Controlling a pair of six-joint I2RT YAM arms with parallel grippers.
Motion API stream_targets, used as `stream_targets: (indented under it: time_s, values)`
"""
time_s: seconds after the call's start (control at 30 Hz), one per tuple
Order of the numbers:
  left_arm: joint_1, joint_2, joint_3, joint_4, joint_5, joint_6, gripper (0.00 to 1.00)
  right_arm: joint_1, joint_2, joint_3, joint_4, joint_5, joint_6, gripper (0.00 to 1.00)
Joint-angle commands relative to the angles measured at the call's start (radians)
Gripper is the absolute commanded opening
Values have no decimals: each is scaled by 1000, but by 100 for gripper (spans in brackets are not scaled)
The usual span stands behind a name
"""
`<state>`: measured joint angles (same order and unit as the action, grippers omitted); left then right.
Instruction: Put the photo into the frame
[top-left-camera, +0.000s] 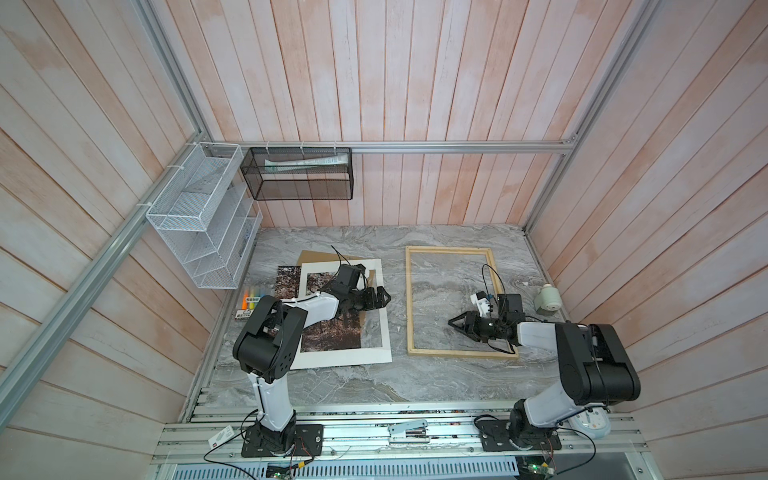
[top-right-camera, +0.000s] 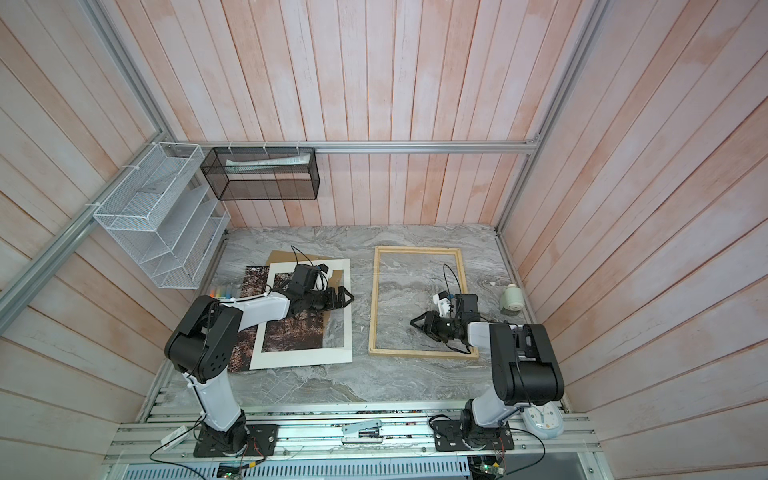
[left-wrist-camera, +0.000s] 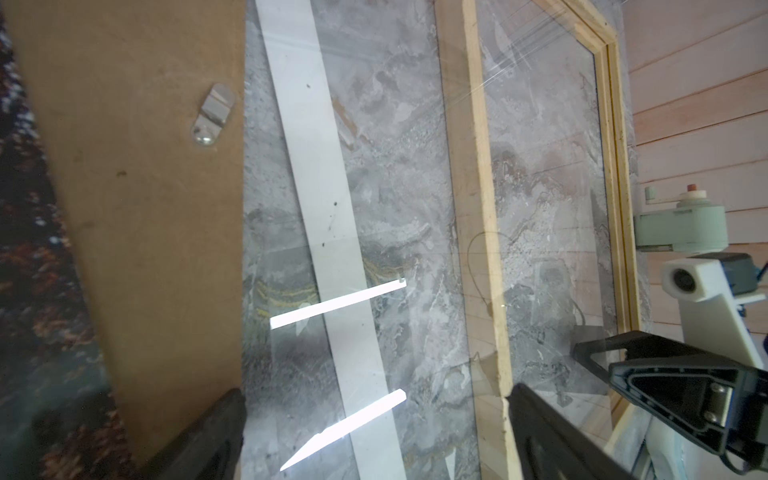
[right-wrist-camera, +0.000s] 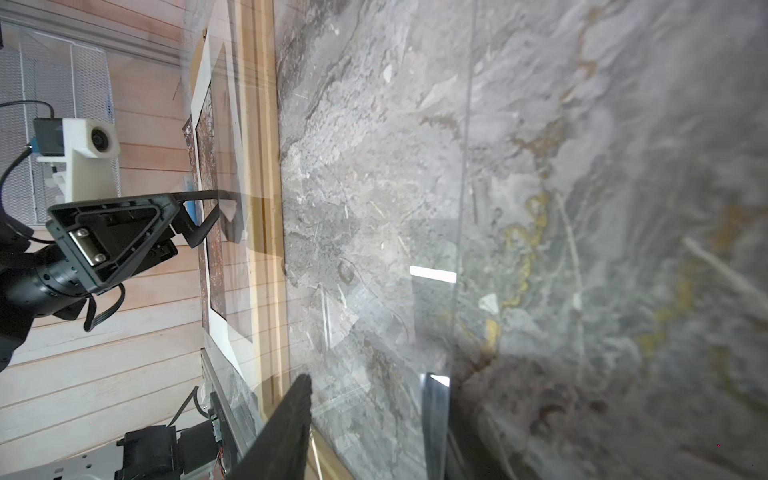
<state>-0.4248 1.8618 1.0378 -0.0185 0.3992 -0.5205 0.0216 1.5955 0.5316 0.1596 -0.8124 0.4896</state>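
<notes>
The photo (top-left-camera: 332, 336), an autumn forest print, lies flat at the left and is partly covered by a white mat (top-left-camera: 345, 357) and my left arm. In both top views my left gripper (top-left-camera: 386, 297) hovers open over the mat's right strip (left-wrist-camera: 320, 166), with nothing between its fingers (left-wrist-camera: 374, 436). The pale wood frame (top-left-camera: 409, 299) lies flat at the right, empty of the photo. My right gripper (top-left-camera: 451, 322) is low inside the frame, with its jaws apart (right-wrist-camera: 368, 415). A clear pane (right-wrist-camera: 374, 208) lies under them, its edge beside one finger.
A brown backing board (top-left-camera: 311, 255) sits under the mat. A pale green tape dispenser (top-left-camera: 547, 301) stands right of the frame. Markers (top-left-camera: 253, 291) lie at the table's left edge below a white mesh rack (top-left-camera: 199, 220). A black mesh basket (top-left-camera: 299, 172) hangs on the back wall.
</notes>
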Motion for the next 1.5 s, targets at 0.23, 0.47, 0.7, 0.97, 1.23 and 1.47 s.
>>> stream_targets:
  time_s: [0.23, 0.47, 0.7, 0.97, 1.23, 1.47]
  values:
    - [-5, 37, 30, -8, 19, 3, 98, -35, 120, 35, 159, -62, 44, 45]
    - [-5, 43, 31, 0, 41, 15, 95, -44, 183, 54, 214, -108, 62, 45]
    - [-5, 57, 55, -22, 40, 38, 94, -51, 255, 86, 271, -160, 77, 45]
    - [-5, 80, 93, -48, 45, 63, 94, -55, 339, 129, 348, -198, 124, 45]
    - [-5, 99, 122, -61, 45, 68, 93, -54, 392, 160, 410, -232, 159, 40]
    - [-3, 109, 162, -109, 15, 110, 93, -55, 404, 176, 437, -266, 173, 29]
